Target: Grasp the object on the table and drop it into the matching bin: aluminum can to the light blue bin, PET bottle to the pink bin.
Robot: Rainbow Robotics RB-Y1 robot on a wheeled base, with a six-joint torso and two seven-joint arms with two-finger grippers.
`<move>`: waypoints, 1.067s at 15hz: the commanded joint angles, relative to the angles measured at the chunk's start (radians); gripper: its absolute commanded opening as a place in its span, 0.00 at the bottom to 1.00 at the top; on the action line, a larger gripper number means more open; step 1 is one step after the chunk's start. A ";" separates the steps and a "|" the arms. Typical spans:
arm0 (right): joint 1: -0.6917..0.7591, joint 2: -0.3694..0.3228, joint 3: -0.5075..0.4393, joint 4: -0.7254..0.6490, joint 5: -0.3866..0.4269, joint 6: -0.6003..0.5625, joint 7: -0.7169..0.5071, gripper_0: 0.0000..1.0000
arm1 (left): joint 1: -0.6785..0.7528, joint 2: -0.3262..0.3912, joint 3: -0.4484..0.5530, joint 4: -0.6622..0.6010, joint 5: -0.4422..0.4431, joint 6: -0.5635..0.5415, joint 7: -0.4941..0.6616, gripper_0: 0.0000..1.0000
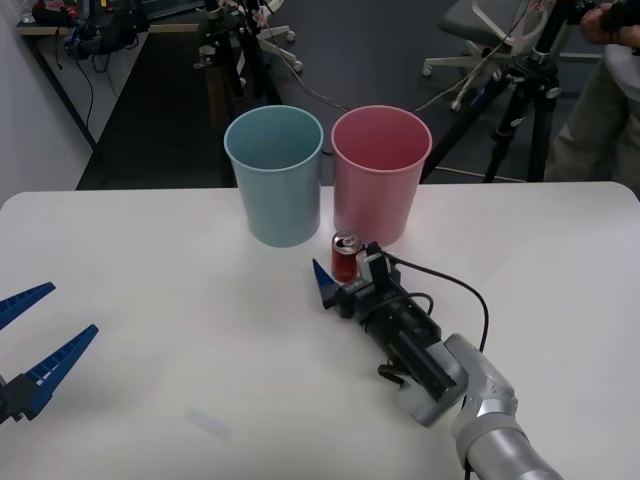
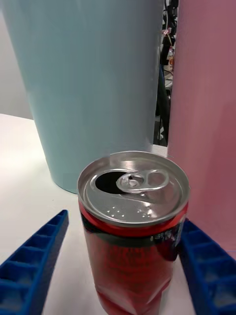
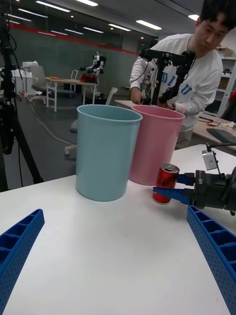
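The small red aluminum can (image 1: 346, 255) stands upright on the white table (image 1: 150, 300), just in front of the pink bin (image 1: 380, 175). The light blue bin (image 1: 275, 175) stands to the pink bin's left, nearly touching it. My right gripper (image 1: 343, 272) is open and low on the table, one blue finger on each side of the can. In the right wrist view the can (image 2: 133, 231) fills the gap between the fingertips (image 2: 39, 261), with its silver top and pull tab facing up. My left gripper (image 1: 45, 332) hangs open at the table's near left, far from the can (image 3: 166, 183).
A black cable (image 1: 455, 282) runs from the right wrist across the table. Behind the table's far edge stand a tripod (image 1: 520, 110) and an office chair (image 1: 480, 30). The bins' rims rise well above the can.
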 commanded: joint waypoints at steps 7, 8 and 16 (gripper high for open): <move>0.000 0.000 0.000 -0.001 0.002 -0.006 0.010 0.00 | 0.000 0.000 0.000 0.000 0.000 0.000 0.000 1.00; 0.001 0.000 0.000 -0.001 0.002 -0.006 0.010 0.00 | 0.000 0.000 0.000 0.000 0.000 0.000 0.000 1.00; 0.152 -0.008 0.008 -0.243 0.066 -0.012 -0.024 0.00 | 0.000 0.000 0.000 0.000 0.000 0.000 0.000 1.00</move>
